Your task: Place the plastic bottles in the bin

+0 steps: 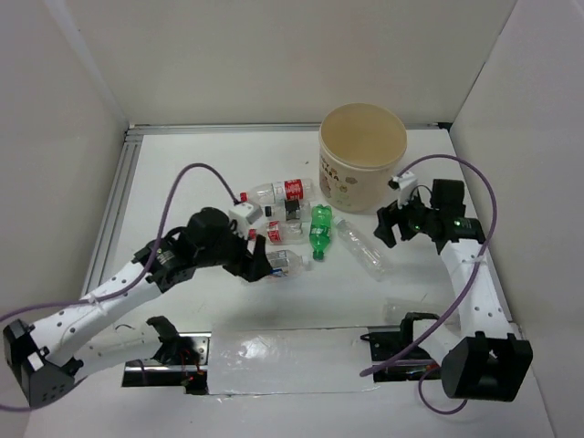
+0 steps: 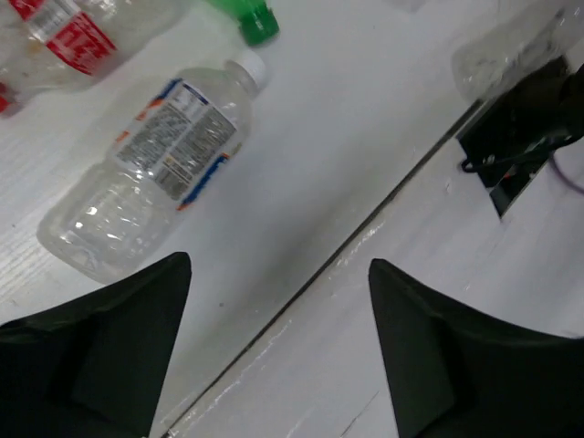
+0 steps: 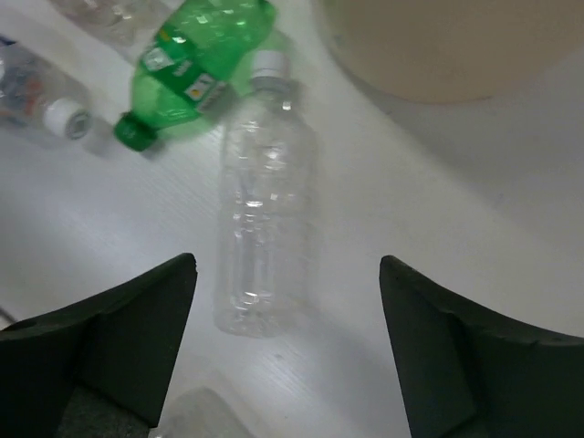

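Here, two grippers, seven bottles and one bin are counted. The left gripper (image 2: 278, 265) has its fingers spread apart over the bare table (image 2: 365, 137), gripping nothing. Just beyond the finger on the left of its wrist view lies the blue-labelled bottle (image 2: 155, 173), flat, its long axis slanting away and its white cap farthest from the fingers.

The right gripper (image 3: 287, 265) is likewise spread and empty. The unlabelled clear bottle (image 3: 265, 228) lies flat straight ahead of the gap, base nearest the fingers, white cap pointing away toward the bin (image 3: 438, 55). Touching or just beside that cap lies the green bottle (image 3: 205, 50), its cap toward the table's near edge.

Farther left in the top view, a red-labelled bottle (image 1: 278, 191) lies left to right, red cap leftward. A fifth bottle with red marks (image 1: 265, 230) sits nearer the left arm; its direction cannot be told. The bin stands upright near the far edge, with all seven bottles outside it.
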